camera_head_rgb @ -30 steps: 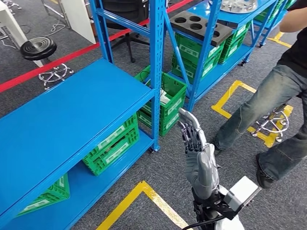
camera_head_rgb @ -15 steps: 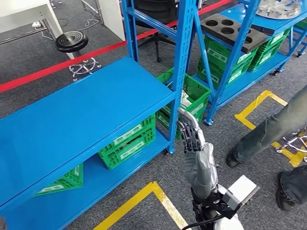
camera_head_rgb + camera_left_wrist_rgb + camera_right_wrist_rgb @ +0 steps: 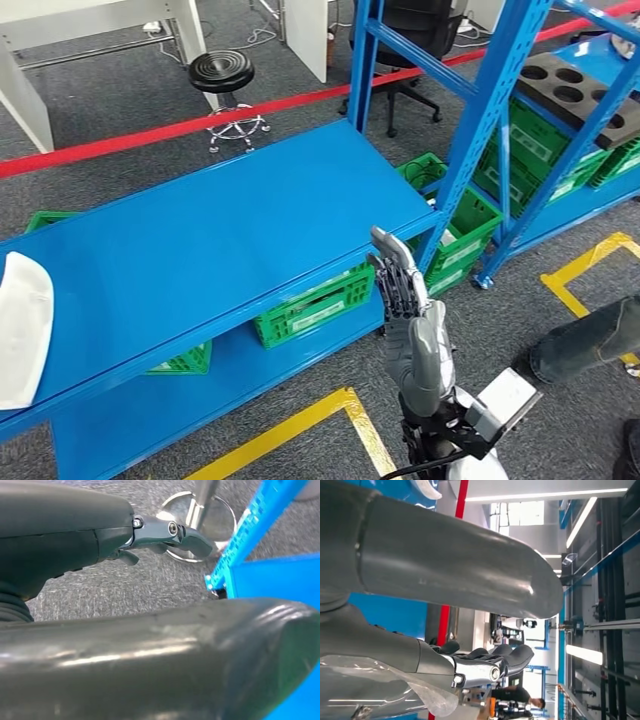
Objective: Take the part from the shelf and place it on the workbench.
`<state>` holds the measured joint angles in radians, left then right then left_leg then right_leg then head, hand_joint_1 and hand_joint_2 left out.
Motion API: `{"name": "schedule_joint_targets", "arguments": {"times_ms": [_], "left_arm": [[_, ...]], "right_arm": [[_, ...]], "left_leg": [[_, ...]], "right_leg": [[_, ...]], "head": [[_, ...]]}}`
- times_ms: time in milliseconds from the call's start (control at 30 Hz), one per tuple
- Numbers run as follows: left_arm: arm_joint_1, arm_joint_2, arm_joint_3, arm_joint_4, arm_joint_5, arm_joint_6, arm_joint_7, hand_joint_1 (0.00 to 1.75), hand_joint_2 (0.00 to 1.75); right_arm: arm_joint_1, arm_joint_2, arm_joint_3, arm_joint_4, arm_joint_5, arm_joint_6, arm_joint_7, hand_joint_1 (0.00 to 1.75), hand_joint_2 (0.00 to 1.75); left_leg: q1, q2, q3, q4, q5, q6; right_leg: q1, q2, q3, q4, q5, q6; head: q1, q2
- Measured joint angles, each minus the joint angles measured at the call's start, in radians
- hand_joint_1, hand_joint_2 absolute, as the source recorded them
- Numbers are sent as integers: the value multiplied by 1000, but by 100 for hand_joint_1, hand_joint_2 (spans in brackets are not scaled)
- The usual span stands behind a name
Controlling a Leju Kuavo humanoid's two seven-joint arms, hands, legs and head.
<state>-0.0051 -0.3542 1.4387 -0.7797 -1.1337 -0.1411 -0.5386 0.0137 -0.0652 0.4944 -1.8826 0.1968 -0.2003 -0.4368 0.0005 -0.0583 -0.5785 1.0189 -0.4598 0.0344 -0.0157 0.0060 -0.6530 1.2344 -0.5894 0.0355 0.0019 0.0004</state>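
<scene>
1. White, smooth and shallowly curved, the moulded shell-like part [image 3: 23,328] lies flat on the blue steel shelf [image 3: 226,240] at nine o'clock in the head view, partly cut off by the frame.
2. It looks light, rigid and slippery; gripping its near rim seems safest.
3. The right hand [image 3: 404,290] stands upright at five o'clock, fingers extended, holding nothing.
4. The left hand [image 3: 166,532] looks uncurled, empty.
5. Green slatted plastic crates [image 3: 317,310] sit below.

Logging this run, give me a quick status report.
Right hand raised, open, holds nothing. Left hand holds nothing. White part on blue shelf, untouched. Nothing in the way.
</scene>
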Motion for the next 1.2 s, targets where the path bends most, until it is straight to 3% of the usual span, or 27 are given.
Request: {"name": "schedule_joint_targets", "arguments": {"times_ms": [67, 133, 167, 200, 267, 333, 367, 433, 467, 533, 600, 667, 733, 800, 867, 900, 933, 967, 1000, 1033, 1100, 1167, 1200], "left_arm": [[0, -1, 0, 0, 0, 0, 0, 0, 0], [0, -2, 0, 0, 0, 0, 0, 0, 0], [1, -2, 1, 0, -1, -1, 0, 0, 0], [2, -2, 2, -1, -2, -1, 0, 0, 0], [3, -2, 5, -2, -5, -2, 0, 0, 0], [0, -1, 6, -3, -7, -2, 0, 0, 0], [-1, 0, 6, -3, -8, -2, 1, 0, 0], [-1, 0, 7, -3, -10, -3, 2, 0, 0], [0, 0, 7, -3, -10, -3, 2, 0, 0], [2, 1, 9, -3, -11, -3, 2, 0, 0], [1, 1, 9, -3, -13, -4, 2, 0, 0], [-1, 1, 9, -3, -14, -4, 3, 0, 0], [1, 1, 10, -3, -17, -5, 3, 0, 0], [3, 0, 11, -3, -18, -5, 3, 0, 0], [1, -2, 11, -3, -19, -5, 3, 0, 0], [0, -3, 11, -3, -19, -5, 3, 0, 0], [0, -4, 11, -3, -19, -5, 3, 0, 0], [0, -4, 12, -3, -19, -5, 3, 0, 0], [0, -4, 12, -3, -20, -5, 3, 0, 0], [0, -4, 12, -3, -20, -5, 3, 0, 0], [-1, -4, 12, -3, -20, -5, 3, 0, 0], [-1, -4, 13, -4, -21, -6, 3, 0, 0], [-1, -4, 14, -4, -21, -6, 3, 0, 0]], "right_arm": [[0, 0, 0, 0, 0, 0, 0, 0, 0], [0, 0, 0, 0, 0, 0, 0, 0, 0], [0, 0, 0, 0, 0, 0, 0, 0, 0], [0, 0, 0, -1, 0, 0, 0, 0, 0], [-1, 0, 0, -1, 0, 0, 0, 0, 0], [0, 0, -1, -1, 0, 0, 0, 0, 0], [1, 0, -1, -1, 0, 0, 0, 0, 0], [3, 0, -1, -1, 0, 0, 1, 0, 0], [4, 0, 0, -1, 1, 0, 1, 0, 0], [4, 0, 0, -1, 1, 0, 1, 0, 0], [3, 0, -1, -1, 1, 0, 1, 0, 0], [2, 0, 0, -1, 1, 0, 1, 0, 0], [0, 0, 0, -1, 1, 0, 1, 0, 0], [-2, 0, 0, -2, 1, 0, 1, 0, 0], [-2, 0, 0, -1, 1, 0, 1, 0, 0], [0, 0, -1, -1, 0, 0, 2, 0, 0], [3, 0, 0, -1, 0, 0, 2, 0, 0], [4, 0, 0, 0, 0, 0, 2, 0, 0], [5, 0, 0, 0, 0, 0, 2, 0, 0], [4, 0, 0, 0, 0, 0, 2, 0, 0], [4, 0, -1, 0, 0, 0, 2, 0, 0], [4, 0, -1, 0, -1, 1, 4, 0, 0], [4, 0, 0, 0, -3, 2, 5, 0, 0]], "left_leg": [[-2, -26, 4, 2, -3, -3], [1, -47, -2, 4, -3, -13], [4, -57, -6, 4, -2, -20], [7, -66, -8, 3, -1, -27], [4, -37, -15, 22, -14, -41], [2, 23, -55, 113, -62, -54], [4, 39, -89, 180, -93, -60], [10, 46, -140, 278, -121, -67], [11, 48, -142, 278, -107, -69], [12, 63, -89, 169, -34, -67], [4, 101, -24, 42, 12, -55], [-6, 118, -5, 0, 10, -37], [-5, 100, -5, -7, 12, -21], [1, 82, 0, -15, 16, -8], [3, 64, 1, -18, 16, 1], [3, 53, 0, -18, 16, 4], [3, 42, 0, -18, 16, 5], [3, 30, 0, -17, 16, 5], [3, 18, 2, -17, 15, 4], [3, 5, 4, -16, 14, 3], [2, -18, 5, -11, 10, -4], [2, -35, -2, -5, 8, -16], [2, -41, -6, -1, 8, -20]], "right_leg": [[0, 42, 55, -138, 73, -12], [0, 77, 89, -208, 90, -17], [1, 77, 95, -213, 88, -17], [2, 67, 99, -216, 88, -19], [-1, 42, 108, -226, 90, -27], [-4, 12, 118, -233, 89, -35], [-3, -3, 120, -233, 86, -38], [-3, -31, 124, -233, 81, -39], [-3, -44, 127, -233, 78, -38], [-3, -67, 139, -233, 70, -35], [1, -86, 149, -234, 61, -28], [5, -104, 156, -238, 55, -17], [6, -116, 164, -242, 50, -5], [3, -83, 151, -207, 21, 4], [2, -29, 89, -83, -39, 8], [2, -15, 47, -7, -67, 9], [3, -9, 12, 50, -79, 9], [3, -7, -8, 72, -70, 8], [3, -6, -7, 50, -40, 7], [2, 1, 11, -6, 4, 5], [-3, 40, 65, -148, 78, 0], [-5, 70, 95, -215, 95, -5], [-5, 70, 99, -222, 93, -7]], "head": [[-1, 0], [-2, 0], [-3, 0], [-3, 0], [-8, 0], [-14, 0], [-17, 0], [-17, 0], [-17, 0], [-17, 0], [-17, 0], [-18, 0], [-19, 0], [-16, 0], [-9, 0], [-7, 0], [-6, 0], [-6, 0], [-6, 0], [-6, 0], [-6, 0], [-6, 0], [-6, 0]]}}
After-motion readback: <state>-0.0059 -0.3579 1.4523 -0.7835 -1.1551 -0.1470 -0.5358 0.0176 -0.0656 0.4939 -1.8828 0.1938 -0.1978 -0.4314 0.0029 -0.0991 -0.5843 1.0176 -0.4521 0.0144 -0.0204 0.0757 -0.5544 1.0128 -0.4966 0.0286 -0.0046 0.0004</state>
